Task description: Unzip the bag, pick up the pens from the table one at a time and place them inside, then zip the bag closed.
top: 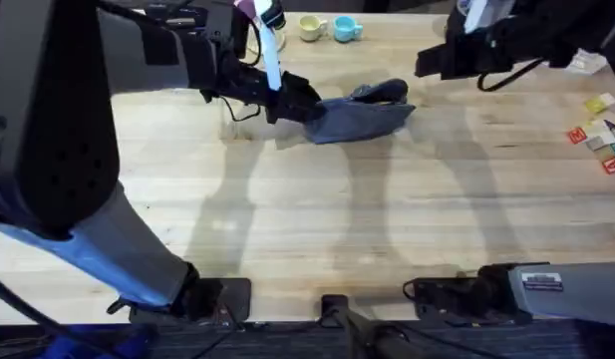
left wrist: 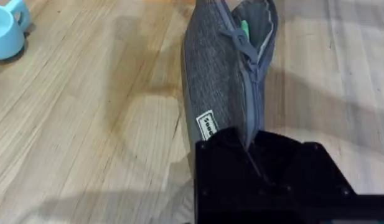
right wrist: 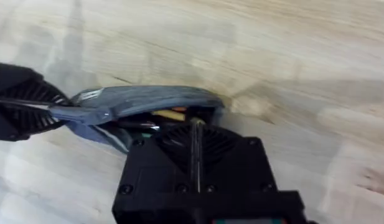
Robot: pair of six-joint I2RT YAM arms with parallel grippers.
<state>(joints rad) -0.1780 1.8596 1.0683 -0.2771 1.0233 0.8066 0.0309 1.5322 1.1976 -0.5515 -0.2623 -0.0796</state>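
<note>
Bag (top: 357, 118) lies unzipped on the desk (top: 307, 219), its end pinched in the left claw (top: 287, 100). Green pen (left wrist: 244, 28) sits inside, ahead of that claw. Right claw's (right wrist: 195, 152) grip: cannot tell; zipping remains.

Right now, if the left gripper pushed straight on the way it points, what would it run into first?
The bag. The left gripper is already at its near end, with the zip running directly ahead along its length, so it would push into the bag first, apparently with bare table on either side.
</note>
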